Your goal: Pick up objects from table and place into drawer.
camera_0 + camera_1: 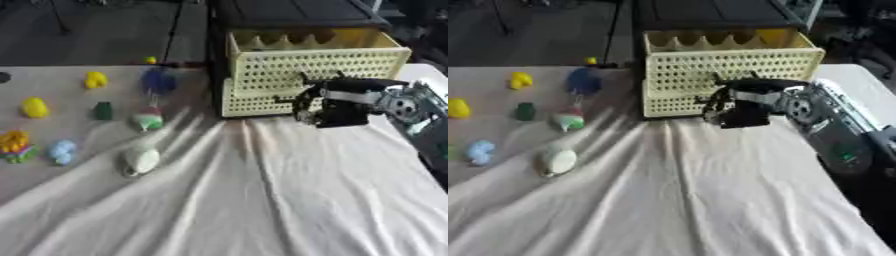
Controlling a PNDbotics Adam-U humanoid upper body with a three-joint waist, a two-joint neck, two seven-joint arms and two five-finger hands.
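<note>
- Where the cloth (262, 200) is rumpled, small toys (142, 160) lie well left of the drawer (306, 65).
- Right hand (328, 107) sits touching the drawer's front; can't tell its fingers.

No readable text, label, brand, number or sign anywhere: none on drawer (306, 70), toys, cloth or robot arm.
</note>
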